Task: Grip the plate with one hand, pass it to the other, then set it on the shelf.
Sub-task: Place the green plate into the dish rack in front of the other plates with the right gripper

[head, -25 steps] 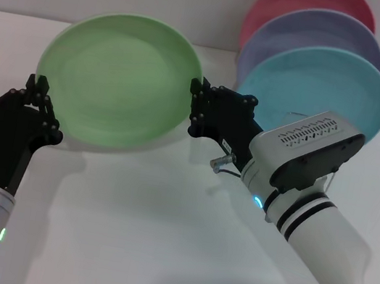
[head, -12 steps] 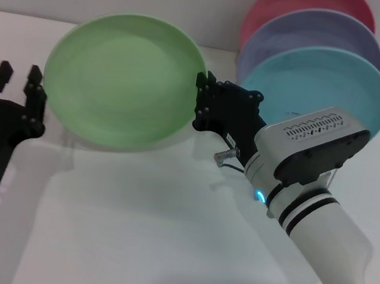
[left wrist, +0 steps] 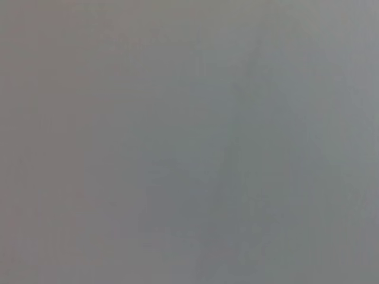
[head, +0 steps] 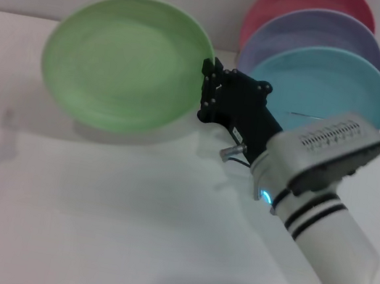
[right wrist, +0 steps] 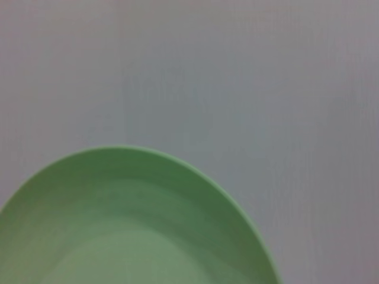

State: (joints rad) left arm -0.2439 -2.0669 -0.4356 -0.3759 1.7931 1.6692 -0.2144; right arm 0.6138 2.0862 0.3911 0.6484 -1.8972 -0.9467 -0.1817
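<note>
The pale green plate [head: 127, 61] hangs tilted above the white table at the left of the head view. My right gripper [head: 206, 80], black with a bulky white vented housing and a blue light, is shut on the plate's right rim and holds it alone. The plate also fills the lower part of the right wrist view [right wrist: 130, 225]. My left gripper is out of every view; the left wrist view shows only blank grey. The wire rack is hidden behind the standing plates and my right arm.
A light blue plate [head: 332, 86], a lilac plate [head: 320, 32] and a red plate [head: 303, 0] stand on edge at the back right, one behind the other. The white table [head: 86, 227] spreads across the front.
My left gripper opened, let go of the green plate's left rim and drew back out of the head view. My right gripper kept the plate and carried it slightly up.
</note>
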